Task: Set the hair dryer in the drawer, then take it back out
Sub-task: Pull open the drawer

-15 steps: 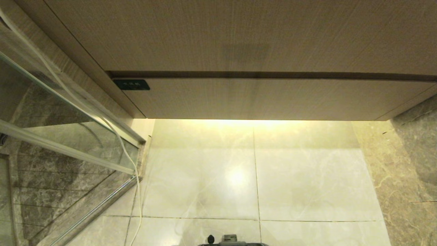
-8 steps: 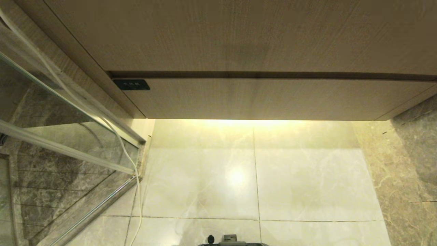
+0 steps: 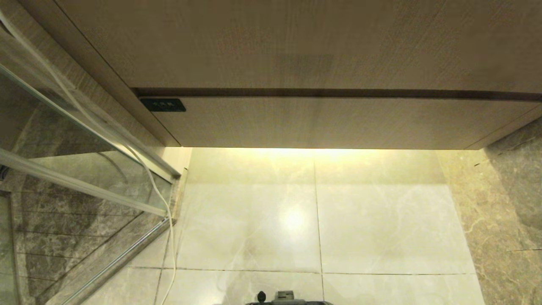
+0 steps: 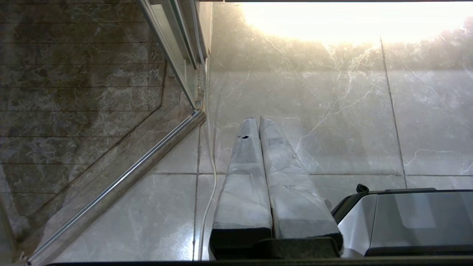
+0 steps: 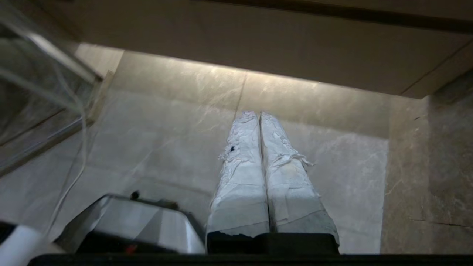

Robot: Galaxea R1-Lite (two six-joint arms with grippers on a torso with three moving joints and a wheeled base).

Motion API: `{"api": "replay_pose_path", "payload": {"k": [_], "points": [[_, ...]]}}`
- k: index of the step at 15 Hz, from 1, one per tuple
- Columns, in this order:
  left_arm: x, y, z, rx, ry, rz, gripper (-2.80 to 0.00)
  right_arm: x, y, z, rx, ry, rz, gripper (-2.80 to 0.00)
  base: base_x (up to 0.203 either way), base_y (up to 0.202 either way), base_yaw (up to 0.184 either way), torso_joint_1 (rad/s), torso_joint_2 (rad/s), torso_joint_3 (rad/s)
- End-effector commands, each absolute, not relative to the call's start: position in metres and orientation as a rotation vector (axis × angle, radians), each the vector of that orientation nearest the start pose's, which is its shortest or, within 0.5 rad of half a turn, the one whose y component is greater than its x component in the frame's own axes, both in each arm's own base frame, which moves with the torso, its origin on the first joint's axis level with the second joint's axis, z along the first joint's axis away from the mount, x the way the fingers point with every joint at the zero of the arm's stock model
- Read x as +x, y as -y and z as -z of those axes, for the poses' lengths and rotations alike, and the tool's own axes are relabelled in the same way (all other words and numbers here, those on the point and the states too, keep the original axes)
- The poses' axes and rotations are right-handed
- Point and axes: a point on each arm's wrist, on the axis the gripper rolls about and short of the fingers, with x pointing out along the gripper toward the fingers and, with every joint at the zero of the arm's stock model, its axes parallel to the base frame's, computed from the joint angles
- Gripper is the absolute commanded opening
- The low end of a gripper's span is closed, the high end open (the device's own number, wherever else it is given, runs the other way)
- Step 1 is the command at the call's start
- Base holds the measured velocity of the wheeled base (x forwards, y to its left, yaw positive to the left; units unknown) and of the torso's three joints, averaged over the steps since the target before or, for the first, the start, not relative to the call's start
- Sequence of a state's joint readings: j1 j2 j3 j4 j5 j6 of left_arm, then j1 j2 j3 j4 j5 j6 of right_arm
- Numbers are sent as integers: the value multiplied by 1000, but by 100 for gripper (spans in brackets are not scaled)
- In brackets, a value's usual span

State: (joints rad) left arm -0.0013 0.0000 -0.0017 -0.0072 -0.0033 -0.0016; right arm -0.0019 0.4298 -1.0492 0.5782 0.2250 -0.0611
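The drawer (image 3: 330,123) is a wide light wood-grain front with a small dark label (image 3: 163,105) at its left end; it is pushed in flush under a taller wood panel (image 3: 296,42). Its lower part also shows as a wood front (image 5: 258,48) in the right wrist view. The hair dryer is out of view. My right gripper (image 5: 258,115) is shut and empty, its taped fingers pointing over the pale floor toward the drawer. My left gripper (image 4: 257,119) hangs shut and empty above the floor tiles. Neither arm shows in the head view.
A glass shower screen with a metal frame (image 3: 84,140) stands at the left, and a thin white cord (image 3: 167,228) runs down along it to the floor. A dark marble wall (image 3: 512,212) closes the right side. My base (image 3: 283,298) shows at the bottom edge.
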Motion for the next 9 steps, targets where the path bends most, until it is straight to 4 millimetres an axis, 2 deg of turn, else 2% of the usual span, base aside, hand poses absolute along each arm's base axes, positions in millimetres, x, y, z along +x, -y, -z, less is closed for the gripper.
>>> {"api": "replay_pose_path", "payload": {"k": [1, 2, 4, 7, 9], "points": [[-23, 0, -77, -2, 8, 5, -280, -17, -7, -336, -30, -205, -307, -280, 0, 0, 0, 0, 0, 0], [-23, 0, -77, -2, 8, 5, -280, -2, -8, -346, -16, -264, -355, -280, 0, 0, 0, 0, 0, 0], [-23, 0, -77, -2, 8, 5, -280, 33, -11, -350, -1, -421, -481, -280, 0, 0, 0, 0, 0, 0], [-23, 0, -77, -3, 8, 5, -280, 82, -22, -341, -39, -595, -678, -280, 0, 0, 0, 0, 0, 0], [-23, 0, -77, -2, 8, 5, -280, 109, -34, -331, -191, -616, -863, -280, 0, 0, 0, 0, 0, 0]]}}
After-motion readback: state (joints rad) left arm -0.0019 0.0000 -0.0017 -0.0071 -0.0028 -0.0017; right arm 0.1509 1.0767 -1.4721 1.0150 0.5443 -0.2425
